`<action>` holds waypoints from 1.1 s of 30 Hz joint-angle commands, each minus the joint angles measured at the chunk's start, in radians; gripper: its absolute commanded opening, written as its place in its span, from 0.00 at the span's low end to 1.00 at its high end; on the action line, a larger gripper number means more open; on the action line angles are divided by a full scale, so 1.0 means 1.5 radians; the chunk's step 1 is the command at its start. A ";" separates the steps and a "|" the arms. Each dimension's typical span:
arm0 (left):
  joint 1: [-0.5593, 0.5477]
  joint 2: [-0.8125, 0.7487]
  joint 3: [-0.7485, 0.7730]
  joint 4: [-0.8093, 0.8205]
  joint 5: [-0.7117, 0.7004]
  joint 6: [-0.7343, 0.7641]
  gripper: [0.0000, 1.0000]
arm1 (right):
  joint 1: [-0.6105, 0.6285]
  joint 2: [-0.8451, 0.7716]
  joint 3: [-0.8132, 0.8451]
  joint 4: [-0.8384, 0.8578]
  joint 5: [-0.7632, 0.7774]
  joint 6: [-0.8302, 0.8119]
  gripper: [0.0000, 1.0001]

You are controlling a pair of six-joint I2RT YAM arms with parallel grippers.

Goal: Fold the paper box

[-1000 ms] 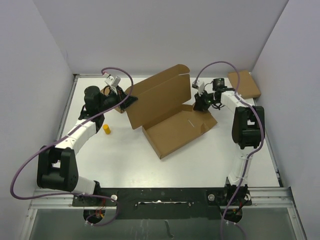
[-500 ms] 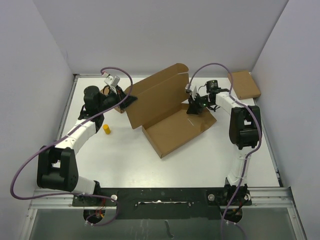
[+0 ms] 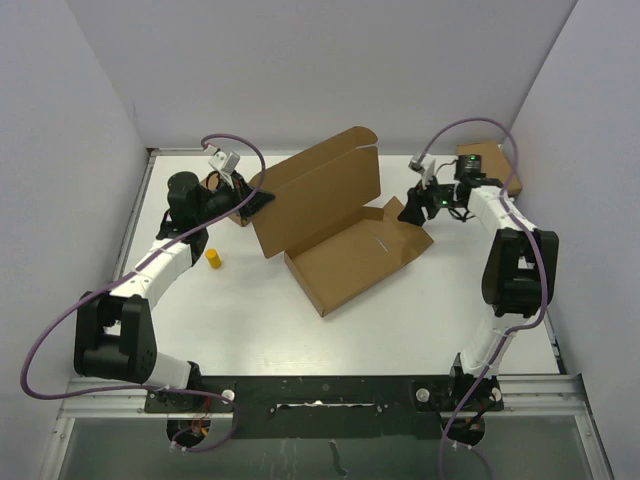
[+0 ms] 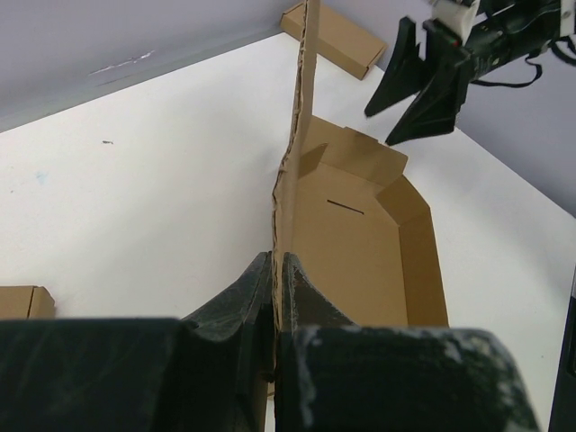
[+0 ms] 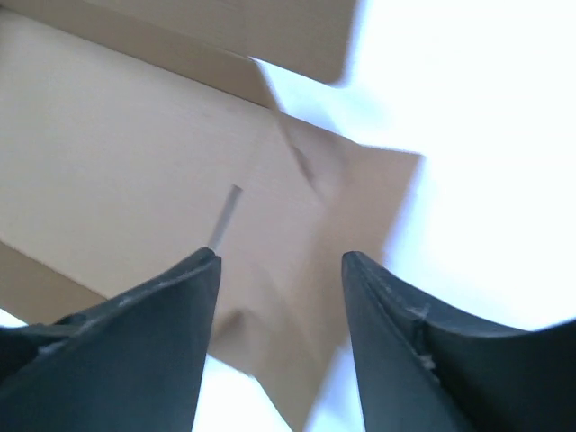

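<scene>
The paper box (image 3: 350, 255) lies in the middle of the table with its tray part flat and its big lid panel (image 3: 320, 195) raised. My left gripper (image 3: 258, 203) is shut on the lid's left edge; in the left wrist view its fingers (image 4: 277, 261) pinch the thin cardboard edge, with the tray (image 4: 351, 252) beyond. My right gripper (image 3: 410, 212) hovers open just off the tray's right end flap. In the right wrist view it (image 5: 279, 255) has nothing between its fingers, and the blurred cardboard (image 5: 135, 180) lies below.
A small flat cardboard box (image 3: 490, 168) lies at the back right corner. Another small box (image 3: 222, 185) sits behind my left gripper. A yellow cylinder (image 3: 213, 258) stands left of the paper box. White walls close in the table on three sides.
My right gripper has opened and drawn back to the right, away from the box's right end flap. The left gripper and the lid have not moved.
</scene>
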 commanded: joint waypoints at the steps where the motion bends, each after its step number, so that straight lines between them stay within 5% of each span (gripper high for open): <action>1: 0.003 0.004 0.002 0.062 0.017 -0.013 0.00 | -0.073 -0.035 -0.016 0.052 0.030 0.082 0.61; 13: 0.003 0.002 0.001 0.068 0.020 -0.018 0.00 | -0.100 0.079 0.045 -0.034 0.043 0.099 0.60; 23: 0.002 0.001 0.000 0.076 0.024 -0.025 0.00 | -0.100 0.065 0.047 -0.051 -0.016 0.094 0.07; 33: 0.003 -0.003 -0.001 0.093 0.028 -0.040 0.00 | -0.068 -0.044 -0.002 -0.009 -0.018 0.134 0.00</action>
